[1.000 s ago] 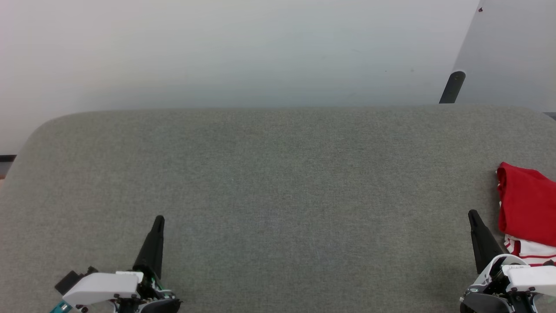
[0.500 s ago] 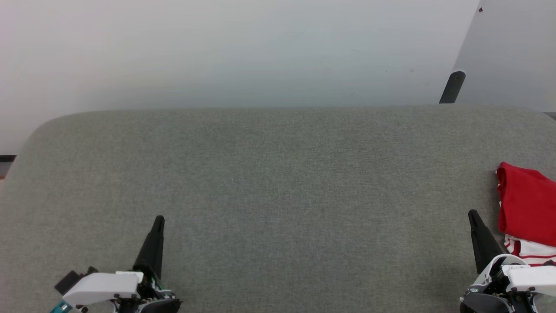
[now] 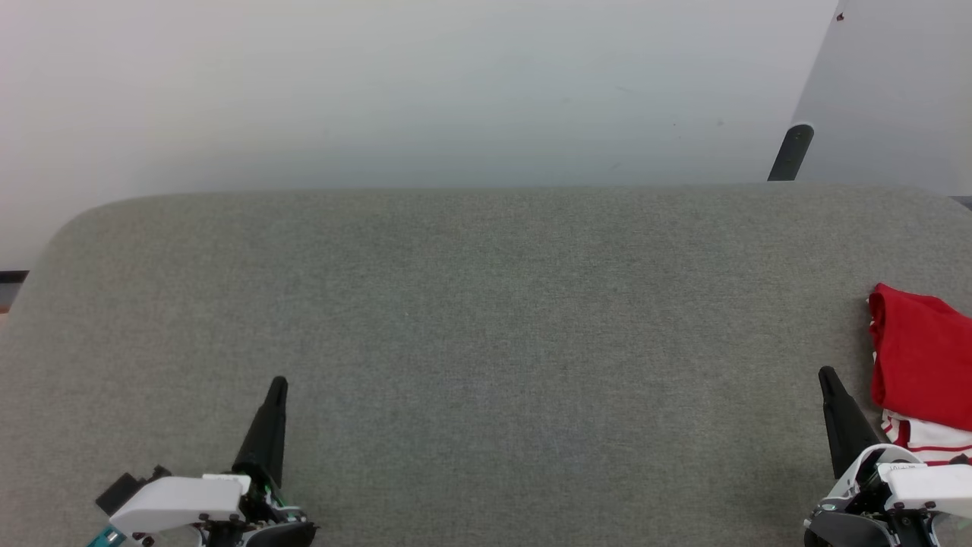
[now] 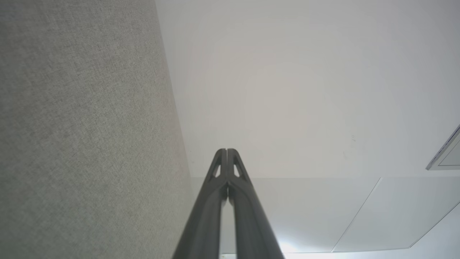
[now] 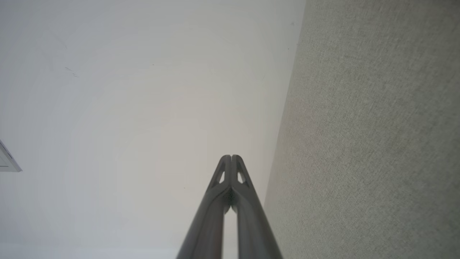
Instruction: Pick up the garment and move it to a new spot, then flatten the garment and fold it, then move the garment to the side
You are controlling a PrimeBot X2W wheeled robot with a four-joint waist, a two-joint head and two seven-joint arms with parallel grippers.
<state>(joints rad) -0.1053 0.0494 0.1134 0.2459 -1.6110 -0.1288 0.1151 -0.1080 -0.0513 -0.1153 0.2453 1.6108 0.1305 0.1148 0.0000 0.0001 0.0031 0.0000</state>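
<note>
With left gripper (image 3: 278, 384) and right gripper (image 3: 825, 374) both pinched together on nothing, the red jersey T-shirt with white striped trim (image 3: 921, 357) (just beside the right one, on the grey fabric tabletop (image 3: 486, 304)) could snag and unfold if that arm swings outward.

you've got the garment (image 3: 923, 357) in solid red up top, w/ a white bit below carrying thin red stripes. table cover (image 3: 486, 304) is flat grey-green, fine woven fleck, no print. left gripper (image 3: 278, 385) & right gripper (image 3: 825, 376): both black, w/ white housings; teal tab (image 3: 102, 538) by the left one. wall (image 3: 425, 91) reads pale off-white; post (image 3: 791, 152) at back is black.
</note>
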